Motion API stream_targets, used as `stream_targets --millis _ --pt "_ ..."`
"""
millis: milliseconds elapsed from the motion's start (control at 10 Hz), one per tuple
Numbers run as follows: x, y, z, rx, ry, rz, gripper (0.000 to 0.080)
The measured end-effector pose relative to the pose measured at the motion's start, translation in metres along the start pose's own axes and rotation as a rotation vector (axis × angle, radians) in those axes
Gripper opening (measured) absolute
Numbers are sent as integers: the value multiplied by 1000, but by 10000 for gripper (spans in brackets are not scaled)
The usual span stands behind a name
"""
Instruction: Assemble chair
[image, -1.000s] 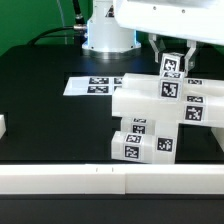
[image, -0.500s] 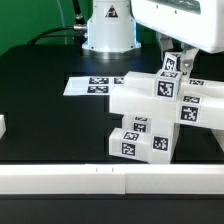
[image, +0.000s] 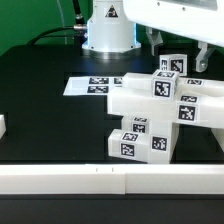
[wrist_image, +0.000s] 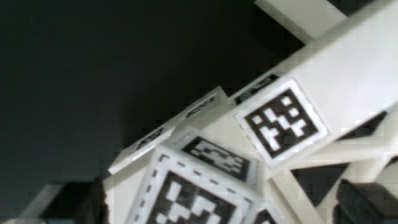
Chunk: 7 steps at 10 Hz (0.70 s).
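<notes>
The gripper (image: 176, 52) has its two fingers (image: 152, 44) spread wide apart, one on each side of the top post of the chair (image: 160, 110). They do not pinch it. There is one chair, a chunky white pile of blocks with black-and-white tags, sitting on the black table (image: 45, 110) just under the gripper. About twelve tags show on it. In the wrist view the chair (wrist_image: 267, 130) fills the right and lower part of the frame, tilted, with three tags close up. One marker board (image: 95, 86) lies flat just behind the chair, partly hidden by it. One white rail (image: 60, 181) runs in front of the chair. The arm's base (image: 108, 30) stands behind the board
</notes>
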<state>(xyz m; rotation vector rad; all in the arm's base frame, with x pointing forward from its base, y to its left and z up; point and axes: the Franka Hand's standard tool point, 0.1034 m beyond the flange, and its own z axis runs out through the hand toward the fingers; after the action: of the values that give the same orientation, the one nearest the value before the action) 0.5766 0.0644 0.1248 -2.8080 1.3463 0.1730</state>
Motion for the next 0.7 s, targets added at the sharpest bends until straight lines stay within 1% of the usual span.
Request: stream_targets --millis 200,300,700 --pt "1 1 0 -5 4 -211 648" --pt "1 1 0 -22 20 -356 649" --pt "1 -3 3 -23 75 -690 649"
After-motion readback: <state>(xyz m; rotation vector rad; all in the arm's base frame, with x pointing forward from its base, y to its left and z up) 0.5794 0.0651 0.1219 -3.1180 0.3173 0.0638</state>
